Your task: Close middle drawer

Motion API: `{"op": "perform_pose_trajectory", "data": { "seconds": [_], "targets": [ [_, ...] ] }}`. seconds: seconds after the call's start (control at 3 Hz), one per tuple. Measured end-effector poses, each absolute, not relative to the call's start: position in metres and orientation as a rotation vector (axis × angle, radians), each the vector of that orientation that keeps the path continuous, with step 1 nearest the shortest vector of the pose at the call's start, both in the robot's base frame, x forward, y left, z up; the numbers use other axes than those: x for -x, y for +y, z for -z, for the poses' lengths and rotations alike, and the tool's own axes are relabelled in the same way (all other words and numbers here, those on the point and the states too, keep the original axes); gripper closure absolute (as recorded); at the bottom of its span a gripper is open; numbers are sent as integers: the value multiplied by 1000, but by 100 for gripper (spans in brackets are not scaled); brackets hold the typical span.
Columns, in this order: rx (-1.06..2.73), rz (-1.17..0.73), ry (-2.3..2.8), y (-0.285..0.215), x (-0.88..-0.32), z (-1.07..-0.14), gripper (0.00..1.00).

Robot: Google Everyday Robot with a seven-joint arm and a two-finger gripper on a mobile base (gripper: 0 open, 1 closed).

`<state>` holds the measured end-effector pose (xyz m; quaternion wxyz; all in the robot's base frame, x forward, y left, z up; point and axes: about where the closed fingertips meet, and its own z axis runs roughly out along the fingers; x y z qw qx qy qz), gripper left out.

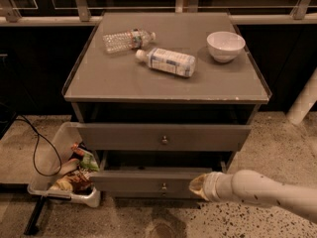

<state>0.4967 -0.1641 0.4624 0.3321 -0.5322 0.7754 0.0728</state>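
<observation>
Middle drawer, a wide shallow grey drawer with a flat front and a small round metal knob, sits low in the grey cabinet, directly to the left of the gripper. The gripper's pale yellowish tip touches the right end of the drawer front, just right of the knob. The gripper is closed. The white arm runs off to the right behind it.

A dark gap shows above the drawer front. Above the gripper and to its left is the similar grey knobbed drawer front. Higher still, on the flat grey cabinet top, lie a clear plastic bottle and a white-labelled bottle, both on their sides, with a white round bowl upright above the gripper. Far left of the gripper, a clear plastic bin holds packaged snacks.
</observation>
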Motion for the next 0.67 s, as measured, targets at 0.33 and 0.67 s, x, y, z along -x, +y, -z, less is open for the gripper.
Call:
{"op": "perform_pose_trajectory", "data": {
  "seconds": [0.33,0.67],
  "targets": [
    [1418,-289,2030,-155,-461,-463,100],
    [1420,-297,2032,-155,-459,-463,100]
  ]
}}
